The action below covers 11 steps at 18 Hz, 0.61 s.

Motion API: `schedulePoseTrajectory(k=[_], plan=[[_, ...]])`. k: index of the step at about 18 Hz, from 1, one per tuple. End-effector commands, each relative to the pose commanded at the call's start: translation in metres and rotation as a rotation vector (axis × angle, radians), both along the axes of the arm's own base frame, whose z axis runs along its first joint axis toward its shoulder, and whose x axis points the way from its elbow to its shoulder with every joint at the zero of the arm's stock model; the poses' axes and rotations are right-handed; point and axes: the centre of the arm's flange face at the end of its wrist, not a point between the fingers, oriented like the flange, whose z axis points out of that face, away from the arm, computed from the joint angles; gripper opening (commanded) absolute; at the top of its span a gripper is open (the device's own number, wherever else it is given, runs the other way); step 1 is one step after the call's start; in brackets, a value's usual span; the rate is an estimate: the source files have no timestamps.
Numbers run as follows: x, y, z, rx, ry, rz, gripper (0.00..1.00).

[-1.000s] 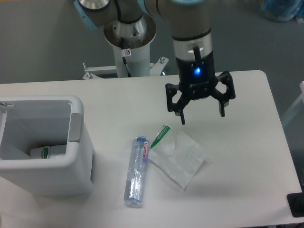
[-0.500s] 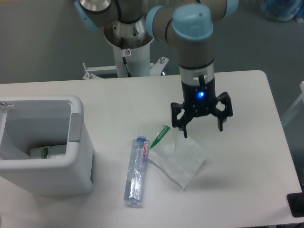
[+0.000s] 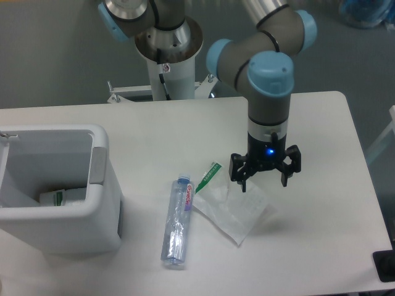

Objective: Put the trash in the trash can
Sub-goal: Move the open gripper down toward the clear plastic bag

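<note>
A crumpled clear plastic wrapper [image 3: 233, 208] with a green-white strip [image 3: 208, 177] lies on the white table right of centre. To its left lies a flattened clear bottle [image 3: 177, 223] with a blue cap and red-lettered label. My gripper [image 3: 265, 183] hangs open well above the wrapper's upper right part, its black fingers [image 3: 244, 182] spread with nothing between them. The white trash can [image 3: 97, 185] stands at the table's left, with grey inner walls and a white item with green print inside.
The arm's white base column [image 3: 168, 58] rises behind the table's far edge. The table's right edge [image 3: 364, 166] runs close to the gripper's right. A dark object [image 3: 386, 265] sits at the lower right corner.
The gripper has come down and moved slightly right, from well above the table toward the wrapper. It stays open. Wrapper and bottle have not moved.
</note>
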Motion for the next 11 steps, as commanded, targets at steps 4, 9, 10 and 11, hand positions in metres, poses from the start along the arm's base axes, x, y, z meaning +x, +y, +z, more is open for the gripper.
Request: schedulePoseTrajectory(k=[4, 9, 10, 11], plan=[[0.001, -0.005, -0.038, -0.071, -0.040, 0.009, 1.00], [-0.007, -0.010, -0.061, -0.083, -0.074, 0.093, 1.00], [-0.007, -0.009, -0.067, -0.086, -0.080, 0.104, 1.00], [-0.005, -0.008, -0.072, -0.085, -0.080, 0.104, 1.00]])
